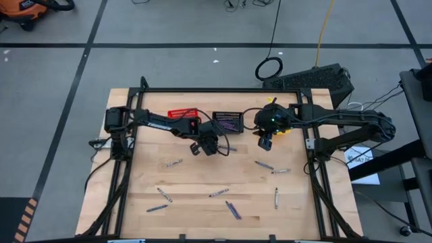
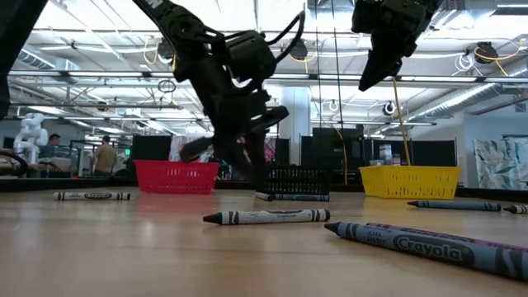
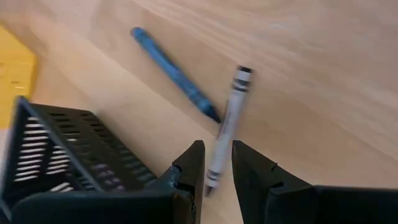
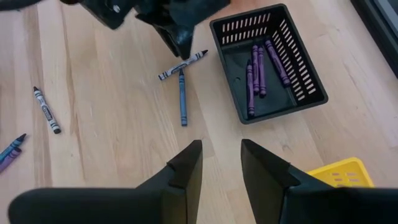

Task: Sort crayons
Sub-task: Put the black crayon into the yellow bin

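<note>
1. Wooden planks make up the pale table top (image 1: 202,202), and thin paper-wrapped crayons lie scattered over it.
2. Left gripper (image 3: 217,169) hangs low just beside the black slotted plastic basket (image 1: 227,121), on the side facing the open table; its two dark fingers (image 3: 189,165) stand a little apart on either side of the lower end of a white-wrapped grey crayon (image 3: 229,124). Whether the pads press the crayon cannot be told, nor whether it lies on the wood or is lifted.
3. A blue crayon (image 3: 177,76) lies on the table with its tip just beside the grey one, the two forming a narrow angle.
4. Right gripper (image 4: 221,163) hovers higher, between the black basket and the yellow plastic basket (image 4: 339,171), its jaws parted with nothing between them.
5. Several purple crayons (image 4: 261,68) lie inside the black basket, roughly side by side.
6. A red plastic basket (image 1: 182,113) sits at the back of the table, left of the black one.
7. Loose crayons lie nearer the front: a grey one (image 2: 268,217) and a blue-grey one (image 2: 429,245) close to the low camera, another grey one (image 4: 46,111) well apart from the baskets.
</note>
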Controlling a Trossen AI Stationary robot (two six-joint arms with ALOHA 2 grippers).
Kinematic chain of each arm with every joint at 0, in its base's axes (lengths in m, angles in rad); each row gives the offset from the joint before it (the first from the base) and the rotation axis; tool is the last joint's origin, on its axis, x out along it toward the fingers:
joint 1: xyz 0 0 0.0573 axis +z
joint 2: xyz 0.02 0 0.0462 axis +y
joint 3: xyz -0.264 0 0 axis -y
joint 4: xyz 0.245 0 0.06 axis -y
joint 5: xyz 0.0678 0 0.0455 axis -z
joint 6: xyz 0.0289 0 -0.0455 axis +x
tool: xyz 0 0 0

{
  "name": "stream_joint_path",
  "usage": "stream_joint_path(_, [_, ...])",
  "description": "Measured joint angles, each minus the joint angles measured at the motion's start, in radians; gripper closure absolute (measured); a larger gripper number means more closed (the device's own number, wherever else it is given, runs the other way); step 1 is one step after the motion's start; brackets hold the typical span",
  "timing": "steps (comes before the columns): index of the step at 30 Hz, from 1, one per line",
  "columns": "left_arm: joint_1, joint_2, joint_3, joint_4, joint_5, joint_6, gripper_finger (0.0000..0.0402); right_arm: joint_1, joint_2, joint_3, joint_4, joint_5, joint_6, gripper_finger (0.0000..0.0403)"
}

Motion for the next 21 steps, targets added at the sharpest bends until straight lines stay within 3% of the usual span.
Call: stream_joint_path(21, [0.030, 0.079, 0.031, -0.023, 0.032, 0.054, 0.0329, 0.000, 0.000, 0.000, 0.000, -0.004, 0.000, 0.0305])
